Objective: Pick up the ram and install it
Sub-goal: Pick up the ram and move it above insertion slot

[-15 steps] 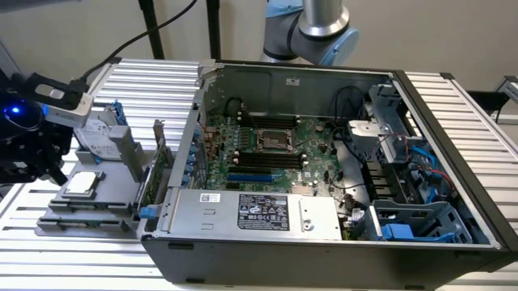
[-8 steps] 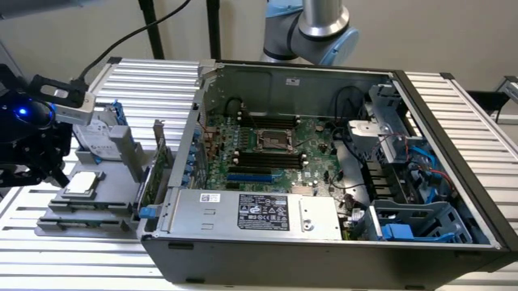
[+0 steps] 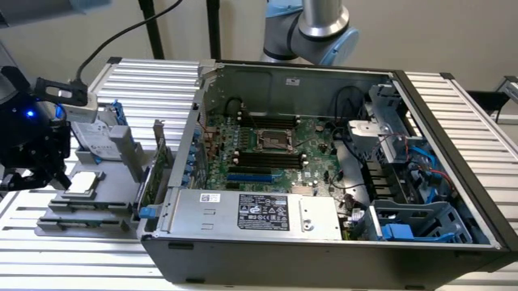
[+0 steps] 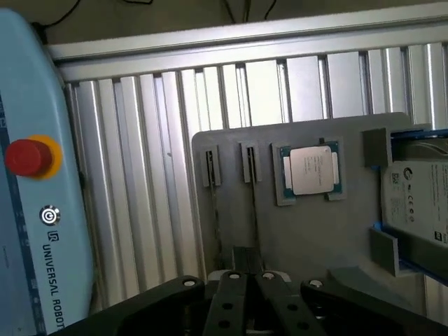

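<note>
We read "UNIVERSAL ROBOT" on the blue pendant [image 4: 42, 231], below its red button [image 4: 26, 157]. The gripper [image 4: 245, 283] is pressed together at the edge of the grey tray [image 4: 315, 238]. It sits at one end of the ram [image 4: 253, 210], which stands on edge in a slot near the processor [image 4: 310, 170]. Hard-drive label [image 4: 420, 199]: illegible.

you can read "universal robot" beside a squarish ur logo [image 4: 49, 215] on the light blue teach pendant [image 4: 35, 105], while the print on the power supply label [image 3: 263, 212], the hard drive sticker [image 4: 420, 203] and the processor [image 4: 310, 170] is too small to read.
</note>
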Controlling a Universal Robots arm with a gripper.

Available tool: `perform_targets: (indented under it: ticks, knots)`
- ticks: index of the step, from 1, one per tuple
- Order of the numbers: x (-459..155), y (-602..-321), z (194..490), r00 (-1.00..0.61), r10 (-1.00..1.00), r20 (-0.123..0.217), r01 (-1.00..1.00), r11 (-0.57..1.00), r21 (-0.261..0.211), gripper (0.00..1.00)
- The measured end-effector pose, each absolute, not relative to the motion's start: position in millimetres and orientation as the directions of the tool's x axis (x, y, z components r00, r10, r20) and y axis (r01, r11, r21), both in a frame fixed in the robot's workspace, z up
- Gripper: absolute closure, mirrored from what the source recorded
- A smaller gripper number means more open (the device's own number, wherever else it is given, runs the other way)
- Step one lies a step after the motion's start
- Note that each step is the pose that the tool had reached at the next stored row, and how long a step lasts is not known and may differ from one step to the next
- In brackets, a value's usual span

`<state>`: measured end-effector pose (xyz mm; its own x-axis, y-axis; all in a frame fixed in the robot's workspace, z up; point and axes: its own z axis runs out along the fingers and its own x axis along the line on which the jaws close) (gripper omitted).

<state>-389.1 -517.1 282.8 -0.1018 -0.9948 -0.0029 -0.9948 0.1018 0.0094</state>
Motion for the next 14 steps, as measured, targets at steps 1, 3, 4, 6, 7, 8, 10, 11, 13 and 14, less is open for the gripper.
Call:
perform_targets:
  ticks: [1, 3, 4, 6, 7, 8, 10, 11, 13, 14]
  knots:
    - [-388.9, -517.1, 281.7, -0.091, -0.996, -0.002, -0.996, 0.091, 0.009, 0.89]
    - [-388.0, -517.8, 280.1, -0.075, -0.997, 0.0, -0.997, 0.075, 0.009, 0.89]
    - [-387.7, -518.7, 279.6, -0.072, -0.997, 0.001, -0.997, 0.072, 0.009, 0.89]
    - [-386.5, -522.3, 279.0, -0.07, -0.998, 0.003, -0.997, 0.07, 0.009, 0.89]
    - [-386.0, -524.0, 278.8, -0.07, -0.998, 0.006, -0.998, 0.07, 0.009, 0.89]
    - [-385.4, -525.5, 278.7, -0.069, -0.998, 0.009, -0.998, 0.07, 0.009, 0.89]
    - [-384.3, -527.9, 278.2, -0.068, -0.998, 0.015, -0.998, 0.068, 0.009, 0.89]
    - [-383.9, -528.9, 277.9, -0.067, -0.998, 0.017, -0.998, 0.067, 0.009, 0.89]
    - [-383.5, -529.8, 277.4, -0.065, -0.998, 0.023, -0.998, 0.065, 0.009, 0.89]
    - [-383.5, -529.9, 277.1, -0.064, -0.998, 0.025, -0.998, 0.064, 0.009, 0.89]
